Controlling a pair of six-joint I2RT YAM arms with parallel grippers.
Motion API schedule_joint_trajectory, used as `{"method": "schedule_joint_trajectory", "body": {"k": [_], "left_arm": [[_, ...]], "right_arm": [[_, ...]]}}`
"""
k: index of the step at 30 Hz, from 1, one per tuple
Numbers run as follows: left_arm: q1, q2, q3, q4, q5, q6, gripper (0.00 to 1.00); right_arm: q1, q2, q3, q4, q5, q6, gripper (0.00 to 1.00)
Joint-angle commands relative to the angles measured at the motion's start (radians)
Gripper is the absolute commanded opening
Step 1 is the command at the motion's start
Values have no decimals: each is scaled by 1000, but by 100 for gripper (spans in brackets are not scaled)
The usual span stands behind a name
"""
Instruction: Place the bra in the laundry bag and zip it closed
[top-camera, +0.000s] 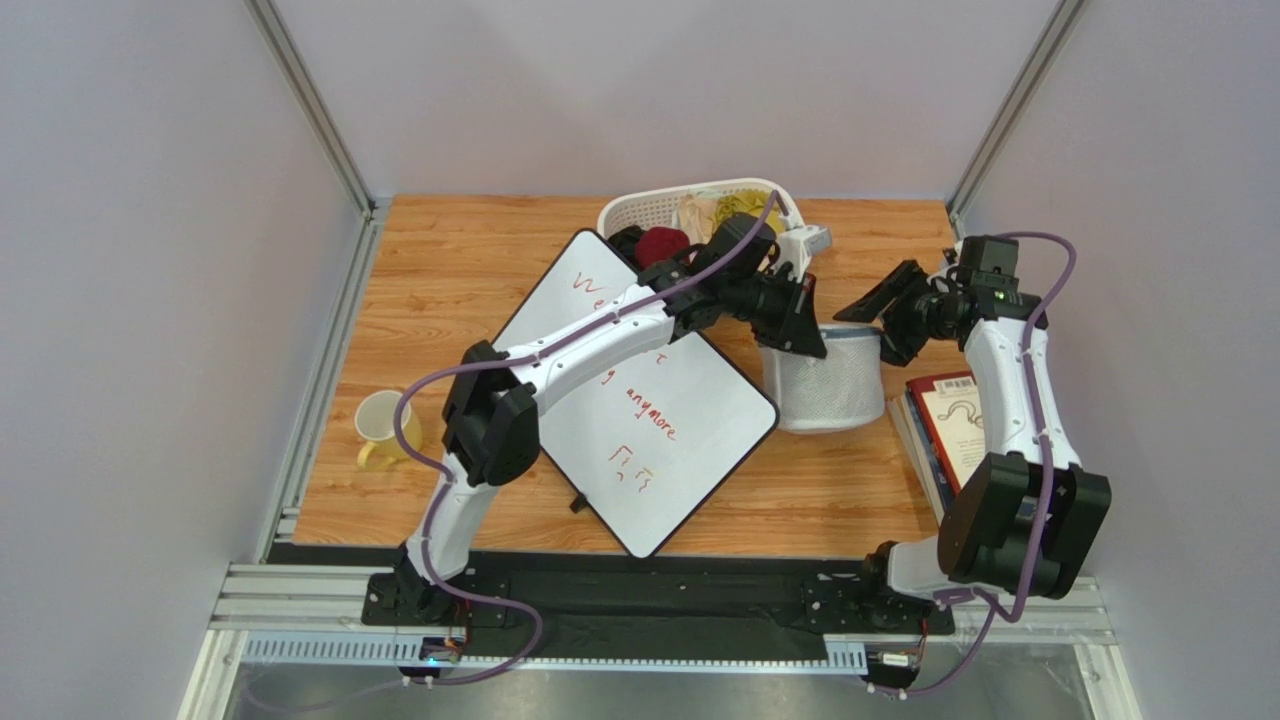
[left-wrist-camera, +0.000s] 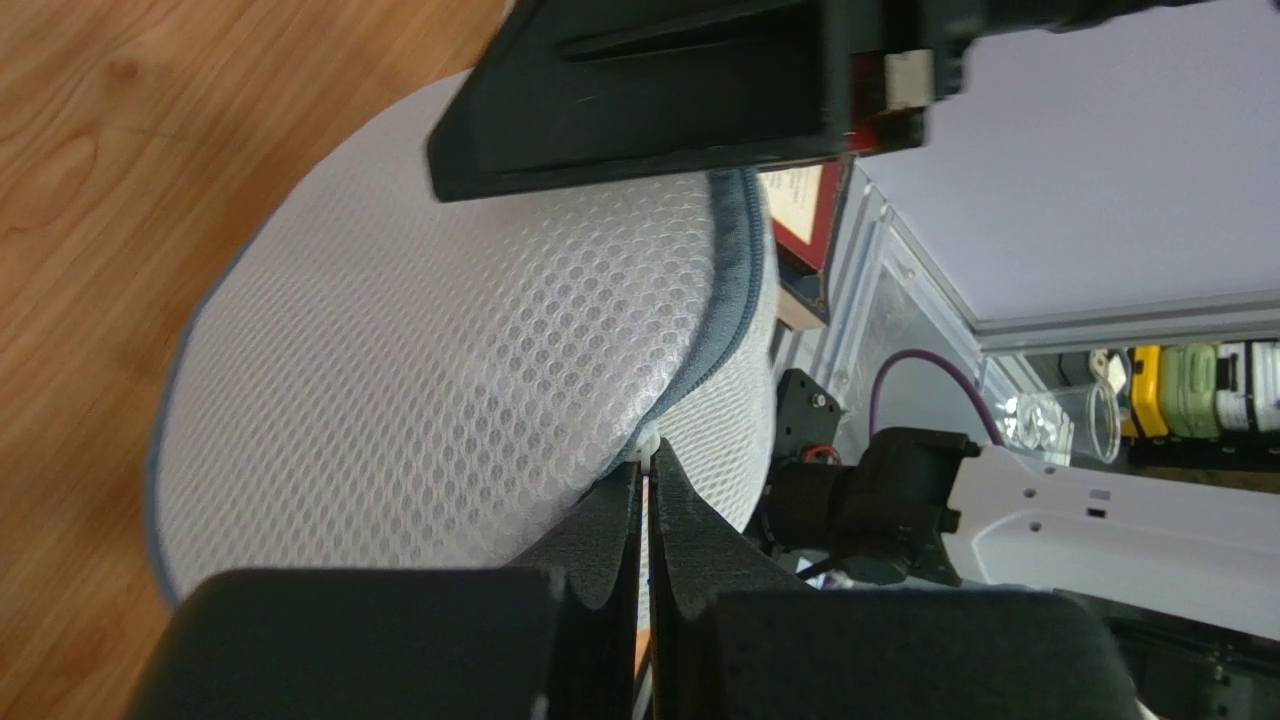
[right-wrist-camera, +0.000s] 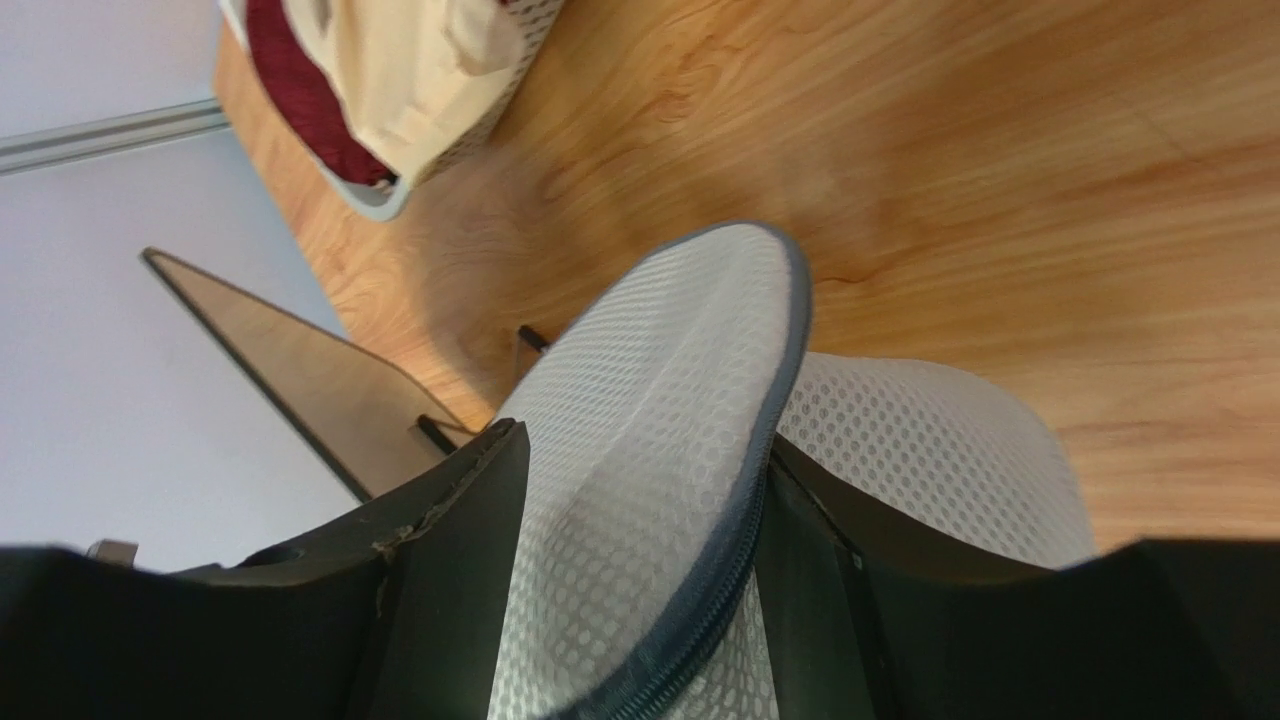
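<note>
On the table (top-camera: 451, 270), the laundry bag (top-camera: 824, 387) is seen standing at about 4 o'clock from the white basket (top-camera: 619, 212). It is handled by both arms at its upper rim. The bra cannot be made out in any view, and no dark shape shows through the mesh, so it cannot be said whether the first step is done. The zipping looks unfinished: in the right wrist view the grey zipper band (right-wrist-camera: 751, 495) edges a raised flap, and more mesh lies apart behind it at 3 o'clock.

At the rim's 11 o'clock the left gripper (left-wrist-camera: 649, 488) is pressed together, its tips pinching a small bit of the bag just where band and mesh meet. It cannot be told whether that bit is the zipper pull. At 2 o'clock the right gripper (right-wrist-camera: 643, 450) is spread, with the flap's edge passing between its fingers — straddled, it seems, not clamped.

Farthest off, yellow, cream and dark red garments are recognised in the basket.
</note>
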Motion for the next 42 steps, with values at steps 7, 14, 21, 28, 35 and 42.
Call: {"method": "schedule_joint_trajectory", "body": {"k": [7,14,21,28,35,42], "left_arm": [[7,14,-38,94,-32,-67,0],[8,-15,-57,108,-61,-75,0],[10,-20,-64,114,-46,-78,0],[2,-64,-119,134,-26,-73,0],[-19,-75,-138,143,-24,-64,0],[-41,-75,-130,143,-18,-50,0]], "right_arm": [[6,-56,77,-219,459,-72,61],[5,13,206,-412,643,13,62],[29,-150,174,-396,480,120,60],[38,-322,-27,-276,189,425,60],[77,-357,-79,-209,242,583,65],[104,-330,-134,-156,276,629,61]]}}
